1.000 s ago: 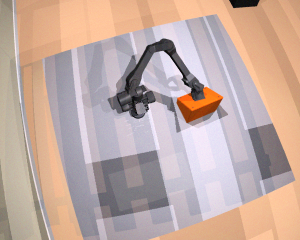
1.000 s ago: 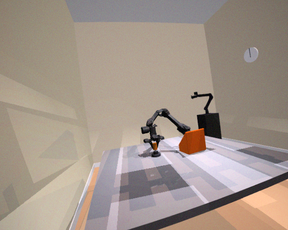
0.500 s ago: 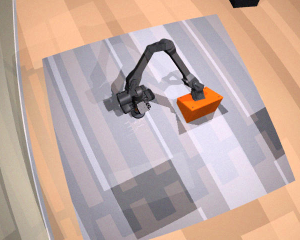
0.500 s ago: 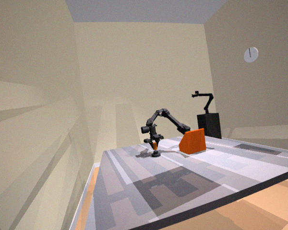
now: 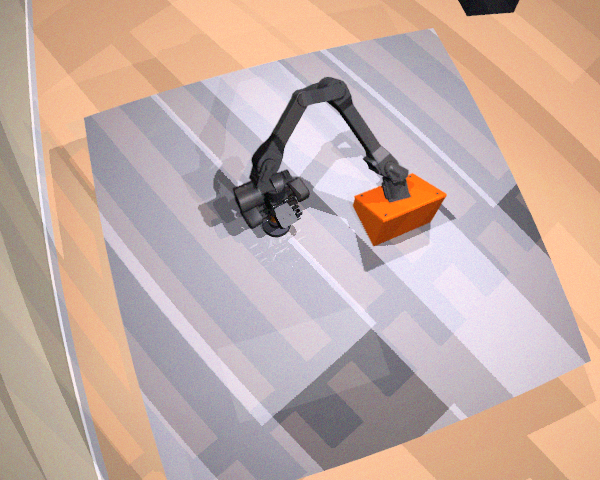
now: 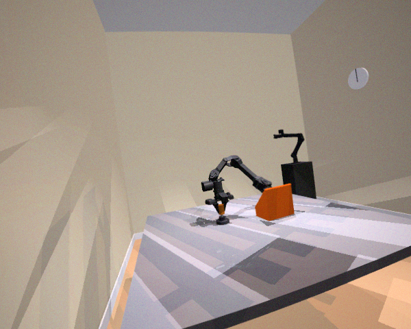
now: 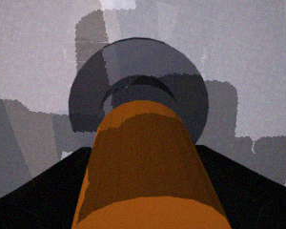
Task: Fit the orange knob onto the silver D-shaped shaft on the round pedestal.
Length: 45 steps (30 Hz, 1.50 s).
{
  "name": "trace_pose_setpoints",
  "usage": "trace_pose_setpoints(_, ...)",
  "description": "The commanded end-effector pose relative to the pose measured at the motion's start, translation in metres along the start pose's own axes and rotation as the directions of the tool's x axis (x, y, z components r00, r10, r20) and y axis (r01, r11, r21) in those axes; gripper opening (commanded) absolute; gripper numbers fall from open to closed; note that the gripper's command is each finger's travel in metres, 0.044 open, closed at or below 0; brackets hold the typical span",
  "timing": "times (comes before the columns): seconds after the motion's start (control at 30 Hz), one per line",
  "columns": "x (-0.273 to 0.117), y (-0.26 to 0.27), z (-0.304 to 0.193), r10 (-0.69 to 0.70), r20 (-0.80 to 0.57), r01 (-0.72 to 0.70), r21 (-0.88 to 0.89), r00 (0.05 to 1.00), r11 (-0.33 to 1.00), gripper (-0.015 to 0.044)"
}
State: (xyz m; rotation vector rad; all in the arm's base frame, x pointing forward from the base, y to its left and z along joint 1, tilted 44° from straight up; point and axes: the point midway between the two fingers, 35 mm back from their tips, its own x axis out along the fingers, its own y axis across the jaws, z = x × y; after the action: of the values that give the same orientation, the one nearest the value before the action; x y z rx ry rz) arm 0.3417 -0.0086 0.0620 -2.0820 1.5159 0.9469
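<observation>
the orange knob [image 6: 221, 209] [image 7: 143, 162] is upright in my hand [image 6: 220, 211] [image 7: 142, 156], which is clamped on it from both sides. it sits over the round pedestal [image 5: 278, 232] [image 6: 222, 221] [image 7: 186, 100], its lower end close to the raised middle; whether they touch, i cannot tell. the silver shaft is hidden from me, and so are the hole and its flat.

as i judge it, the grasp and the carry are done. left to do: match the flats, probably with a small turn of the wrist, push the knob right down, then let go. pressing with the flats crossed could jam or tilt it.

my arm [image 5: 359, 121] [image 6: 248, 170] reaches over from an orange block [image 5: 401, 222] [image 6: 275, 203] to the right on the grey, streaky desk [image 5: 228, 310] [image 6: 184, 255]. beyond are beige walls [image 6: 198, 88], a round clock [image 6: 357, 78] at right, and a second arm [image 6: 297, 144] on a black stand [image 6: 298, 179] at the far right.
</observation>
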Motion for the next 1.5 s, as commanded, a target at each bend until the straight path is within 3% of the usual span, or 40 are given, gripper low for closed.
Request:
trace_pose_setpoints(0.0, 0.0005, -0.0003, -0.0003, 0.0, -0.004, 0.0, -0.004, 1.0, 1.0, 0.0)
trace_pose_setpoints(0.43, -0.0043, -0.0002, -0.0006, 0.0, -0.003, 0.0, -0.013, 1.0, 1.0, 0.0)
trace_pose_setpoints(0.7, -0.0011, -0.0007, -0.0009, 0.0, -0.004, -0.001, -0.212, 1.0, 0.977, 0.0)
trace_pose_setpoints(1.47, 0.001, -0.0005, -0.0006, 0.0, -0.004, -0.001, -0.212, 1.0, 0.977, 0.0)
